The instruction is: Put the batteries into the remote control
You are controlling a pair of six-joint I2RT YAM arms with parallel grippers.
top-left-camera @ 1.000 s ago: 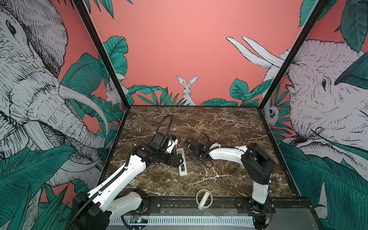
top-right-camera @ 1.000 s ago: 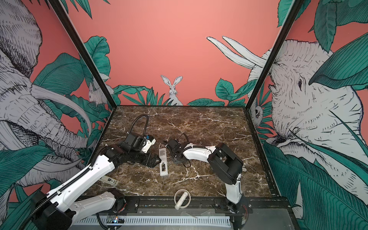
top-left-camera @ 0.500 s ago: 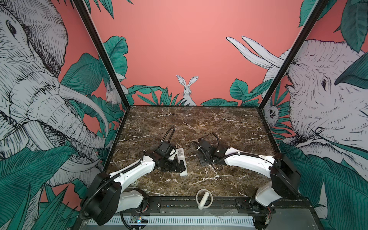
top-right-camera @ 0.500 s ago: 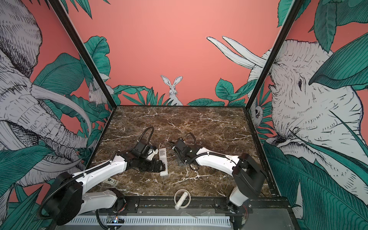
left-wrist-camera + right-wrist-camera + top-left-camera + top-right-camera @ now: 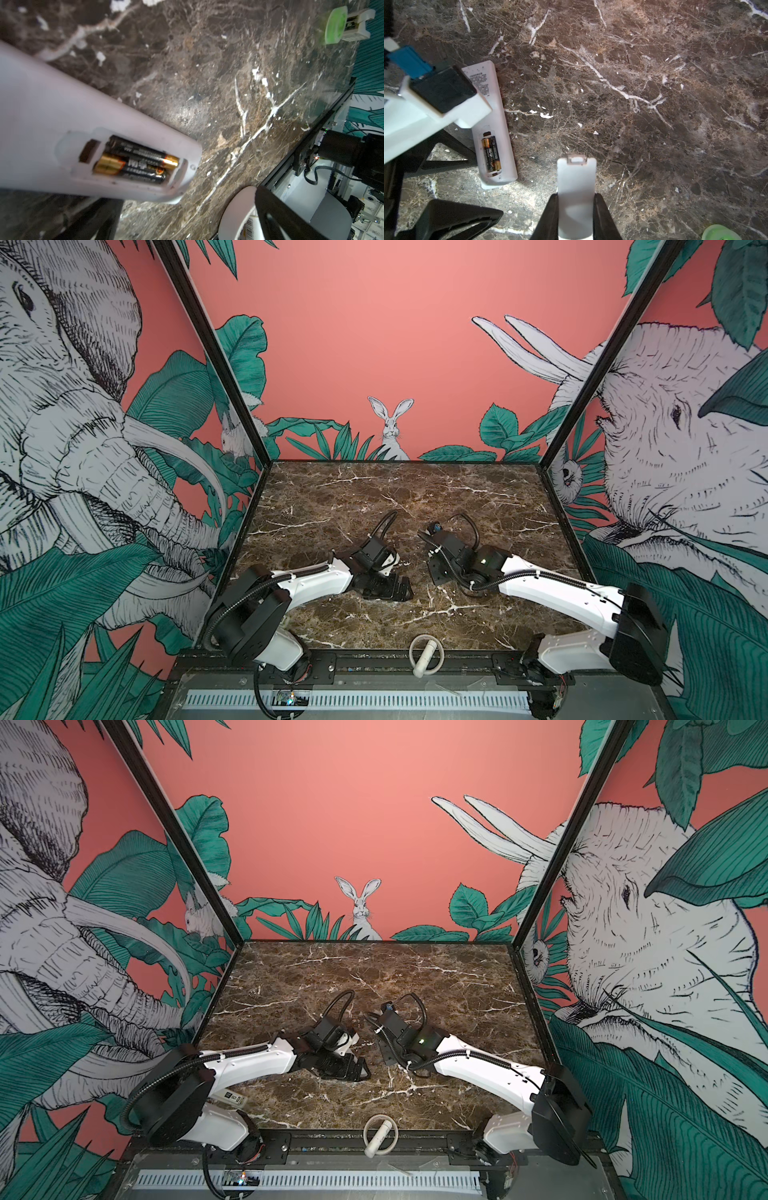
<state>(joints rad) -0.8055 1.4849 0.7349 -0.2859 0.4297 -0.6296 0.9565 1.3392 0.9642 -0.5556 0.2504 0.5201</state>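
You have both batteries (image 5: 137, 164) seated in the remote control (image 5: 497, 118), which lies back up on the marble table (image 5: 633, 104). Your right gripper (image 5: 576, 199) pinches the white cover (image 5: 576, 182); the left gripper (image 5: 401, 589) is spread wide near the remote. I judge only the closing is left.

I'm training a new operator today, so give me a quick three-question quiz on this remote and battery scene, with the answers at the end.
1. How many batteries lie inside the remote control?
2. True or false: the left gripper stands open.
3. The right gripper holds: A a battery; B the white cover piece; C nothing.

Key: 1 two; 2 true; 3 B.
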